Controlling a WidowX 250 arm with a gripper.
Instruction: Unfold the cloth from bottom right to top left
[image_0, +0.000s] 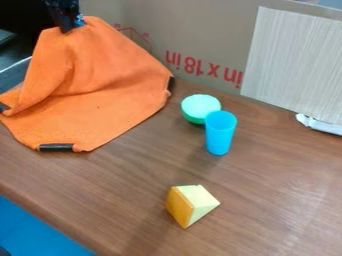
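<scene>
At the top left, the gripper (69, 25) is shut on the upper part of the orange cloth (110, 92). From there the cloth hangs down in a raised, tent-like shape, with a fold along its left side. Its lower part spreads over the left of the wooden table, where dark clips or strips show at the bottom edge, the right corner and the far left edge.
Right of the cloth, a green bowl (200, 107) stands just behind a blue cup (220, 132). A yellow wedge (190, 205) lies nearer the front of the table (274, 200). Cardboard (200, 30) and a pale striped panel (297, 65) stand along the back.
</scene>
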